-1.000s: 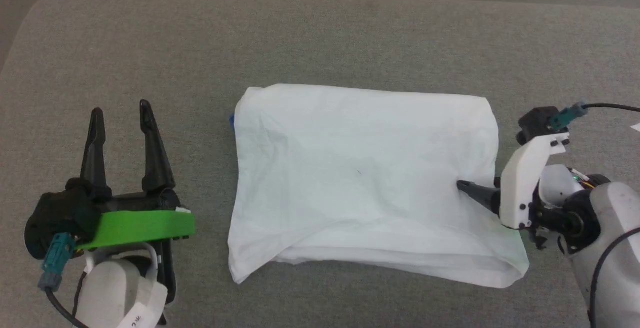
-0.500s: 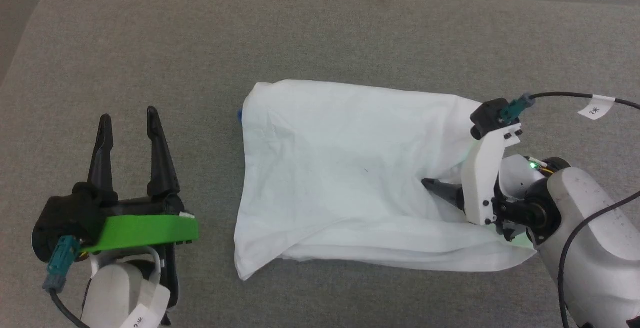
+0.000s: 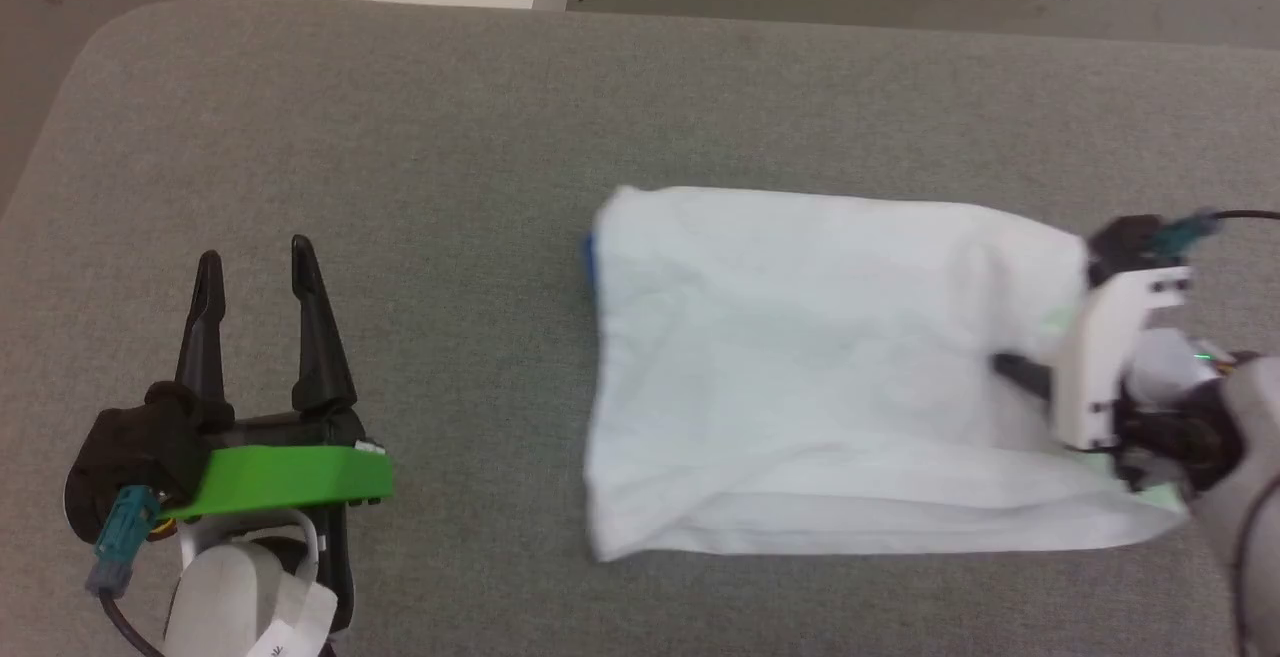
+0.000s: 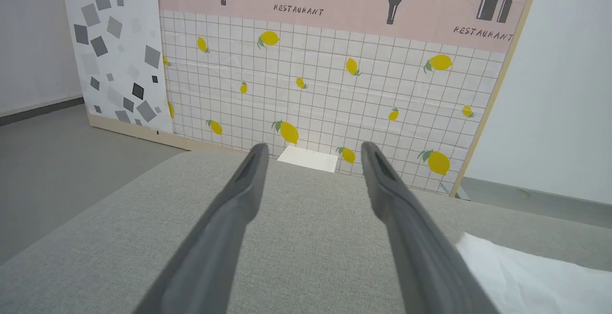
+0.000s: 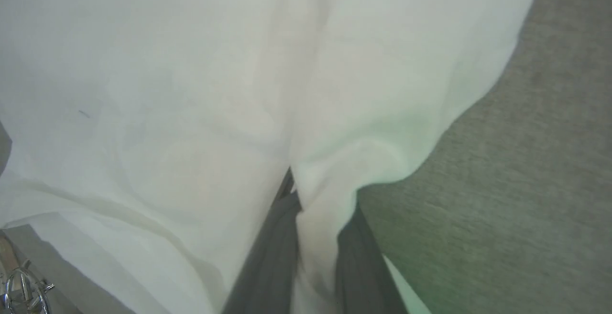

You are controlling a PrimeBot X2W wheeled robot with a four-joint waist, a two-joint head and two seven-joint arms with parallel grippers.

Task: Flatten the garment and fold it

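Fold step: right claw (image 5: pixel 320 199) pinched shirt (image 3: pixel 800 357) edge; left claw (image 3: pixel 254 252) wide, idle. Next prob. needed edge carried across.

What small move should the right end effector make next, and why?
Probably lift a little and carry the pinched edge leftward across the soft white folded garment. The right end effector is shut on cloth at that garment's right edge, the garment lies fairly flat on the grey fabric surface, and the left end effector sits open, apart from it.
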